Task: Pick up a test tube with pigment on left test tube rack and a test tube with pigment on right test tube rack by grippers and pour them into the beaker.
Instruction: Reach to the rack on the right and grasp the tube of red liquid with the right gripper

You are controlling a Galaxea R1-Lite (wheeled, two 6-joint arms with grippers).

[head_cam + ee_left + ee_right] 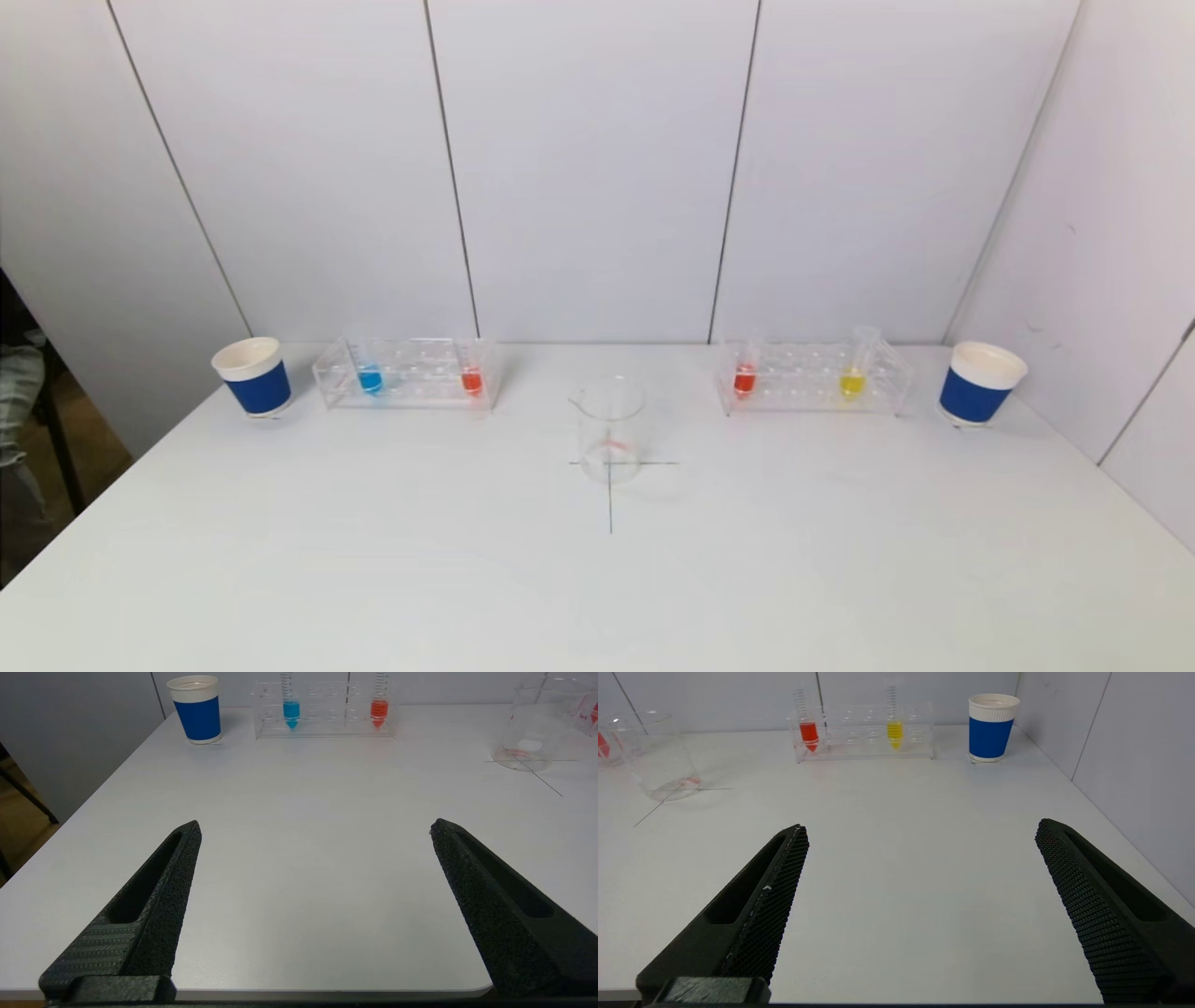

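At the table's near edge both arms wait raised, out of the head view. The left gripper (315,828) has its jaws spread wide with nothing between them, and the right gripper (922,828) stands the same, spread and empty.

Far across the table (373,560), the left rack (406,373) holds a blue tube (370,378) and an orange-red tube (471,378), both upright. The right rack (812,378) holds a red tube (744,378) and a yellow tube (851,378), also upright. The beaker (610,429) stands between the racks, nearer the robot, on a drawn cross, and looks empty apart from a faint reddish trace at the bottom. A blue cup (254,376) sits just outside the left rack, and another cup (980,383) just outside the right one.

Judging by this, the task is at its very start: no tube lifted, nothing poured. The next move calls for each arm to reach forward to its own rack, line its jaws up around one tube's upper part above the rack, close, and lift straight up so the tube clears its hole without tipping.
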